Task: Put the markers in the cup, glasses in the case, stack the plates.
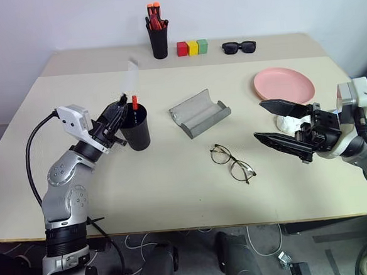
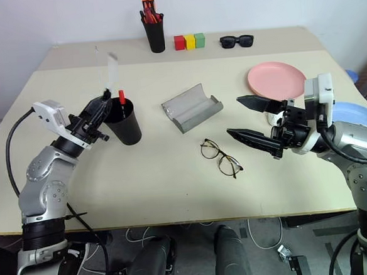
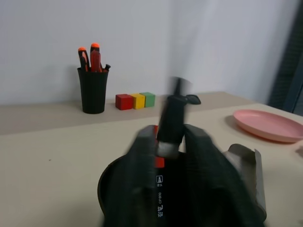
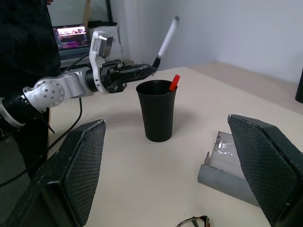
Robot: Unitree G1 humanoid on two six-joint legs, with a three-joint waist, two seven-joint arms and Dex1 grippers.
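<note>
Wire glasses [image 1: 232, 163] near table [image 1: 175, 201] front, sunglasses [image 1: 239, 47] by white wall [image 1: 256, 6]

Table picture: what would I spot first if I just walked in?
Probably the white marker sticking up from the left gripper, right above the black cup where a red-capped marker already stands. Next, the open grey case mid-table with the glasses lying just in front, and the pink plate on the right.
</note>
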